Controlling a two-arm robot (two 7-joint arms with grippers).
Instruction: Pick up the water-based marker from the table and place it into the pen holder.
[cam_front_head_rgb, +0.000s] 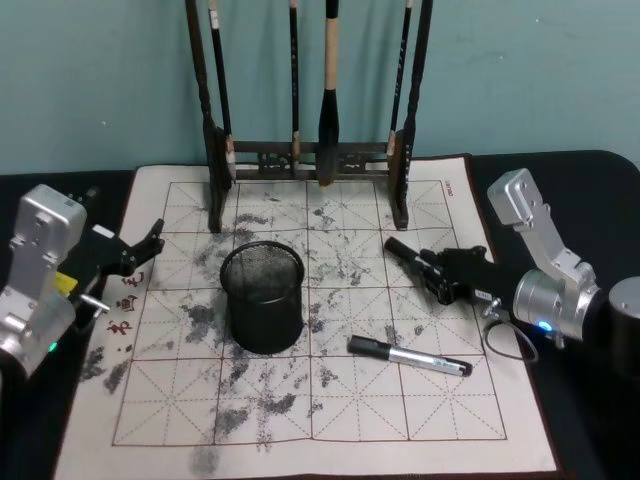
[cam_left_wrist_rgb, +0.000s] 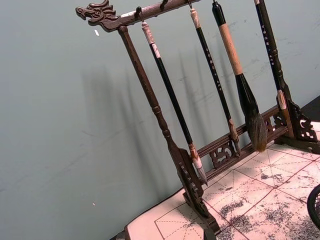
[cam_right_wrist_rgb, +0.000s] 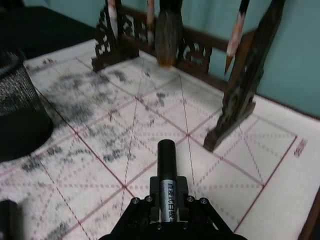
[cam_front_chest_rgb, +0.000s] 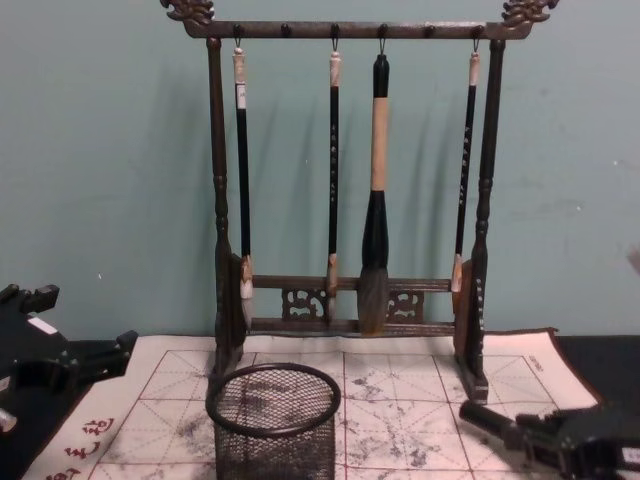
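Right pincer (cam_right_wrist_rgb: 167, 202) clasps the water-based marker (cam_right_wrist_rgb: 166, 157).

Even indoor light, moderate, from above and front. Brush rack (cam_left_wrist_rgb: 156, 107) and hanging calligraphy brushes (cam_left_wrist_rgb: 230, 50) throw soft shadows on teal wall (cam_left_wrist_rgb: 60, 125), falling toward 9 o'clock in left wrist view; wall dimmer toward 7 o'clock there. Cream mat of table (cam_front_head_rgb: 330, 400) bright, evenly lit. Interior of pen holder (cam_front_head_rgb: 263, 297) dark. Silver barrel of water-based marker (cam_right_wrist_rgb: 167, 191), clamped in right gripper (cam_right_wrist_rgb: 167, 202), catches light.

The ink-stained, red-gridded table (cam_front_head_rgb: 400, 415) bears the pen holder (cam_front_head_rgb: 263, 297), a wooden brush rack (cam_front_head_rgb: 214, 185) and 1 loose marker (cam_front_head_rgb: 410, 358).
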